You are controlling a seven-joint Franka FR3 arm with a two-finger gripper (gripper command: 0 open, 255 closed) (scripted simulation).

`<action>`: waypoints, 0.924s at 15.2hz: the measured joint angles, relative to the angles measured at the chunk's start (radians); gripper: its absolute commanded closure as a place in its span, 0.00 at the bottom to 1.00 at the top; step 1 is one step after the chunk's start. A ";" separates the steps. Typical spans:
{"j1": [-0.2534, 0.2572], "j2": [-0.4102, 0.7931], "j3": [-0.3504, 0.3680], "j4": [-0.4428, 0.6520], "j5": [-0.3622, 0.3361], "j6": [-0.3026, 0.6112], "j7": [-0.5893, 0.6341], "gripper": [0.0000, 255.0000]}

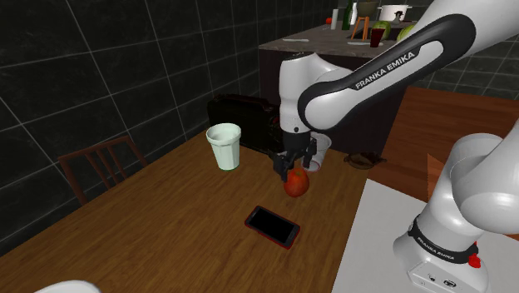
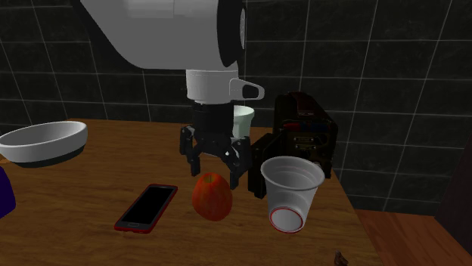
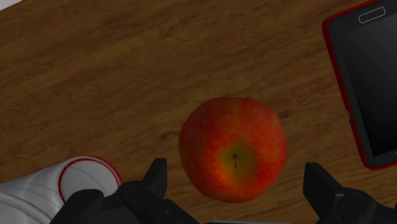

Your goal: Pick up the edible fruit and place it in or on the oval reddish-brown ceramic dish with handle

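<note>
Gripper (image 3: 235,173) is seen low over the apple (image 3: 232,149), fingers spread apart on either side of the fruit and not touching it; nothing is held. The apple, red with a yellowish patch round the stem, is set stem-up on the wooden tabletop (image 3: 95,76). Step in hand is judged to be the approach for the grasp: pick not yet made. Just beside the apple a red-edged black phone (image 3: 369,83) is noted, and on the other side a white cup (image 3: 83,188) with a red ring. Farther off, beyond the cup at the table's edge, a small reddish-brown dish is taken as the target. Next move is judged to call for a short descent, closing on the fruit's widest part, then a lift and a carry to the dish.
</note>
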State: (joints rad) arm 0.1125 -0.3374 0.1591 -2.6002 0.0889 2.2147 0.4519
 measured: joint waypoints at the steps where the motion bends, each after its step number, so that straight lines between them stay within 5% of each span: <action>1: 0.000 0.002 0.000 -0.002 0.000 0.004 0.000 0.00; 5: 0.000 0.004 0.000 -0.003 0.000 0.007 0.000 0.00; 6: 0.000 0.004 0.000 -0.003 0.000 0.007 0.000 1.00; 14: -0.001 0.003 0.000 -0.002 0.000 0.009 -0.001 1.00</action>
State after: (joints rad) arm 0.1120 -0.3339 0.1588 -2.6021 0.0886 2.2236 0.4510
